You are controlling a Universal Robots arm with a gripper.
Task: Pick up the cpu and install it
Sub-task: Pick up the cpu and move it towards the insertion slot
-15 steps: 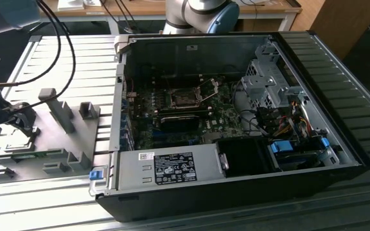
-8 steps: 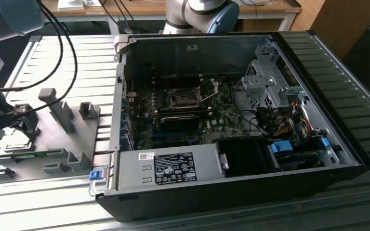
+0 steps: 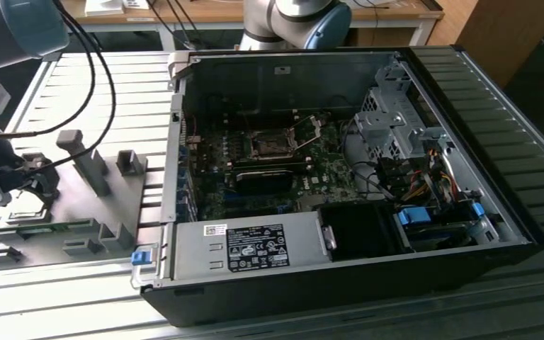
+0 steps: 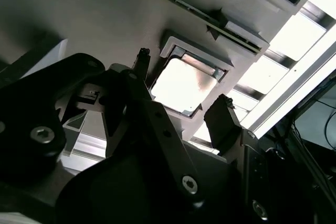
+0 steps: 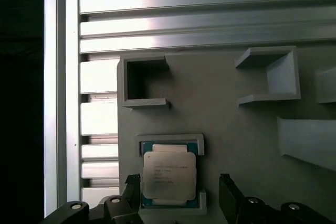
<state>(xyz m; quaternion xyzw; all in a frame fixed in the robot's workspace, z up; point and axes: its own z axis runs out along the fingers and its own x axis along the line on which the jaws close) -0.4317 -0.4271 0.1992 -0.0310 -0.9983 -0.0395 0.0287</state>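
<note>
Hovering over the grey fixture plate [image 5: 236, 124] at the exterior view's left, the gripper [image 5: 179, 184] has its jaws released, one finger just beside each edge of the cpu [image 5: 169, 174]. We note the cpu lying flat in its recessed holder [image 5: 170, 139]. The open computer case [image 3: 282, 71] stands to the right.

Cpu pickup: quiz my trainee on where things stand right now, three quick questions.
1. True or false: the cpu already sits in the socket.
2. The fingers are: A) open, flanking the cpu; B) shut on the cpu; C) shut on nothing.
3. Fill in: the cpu lies in a pocket of the grey ____.
Key: 1 false; 2 A; 3 fixture.
</note>
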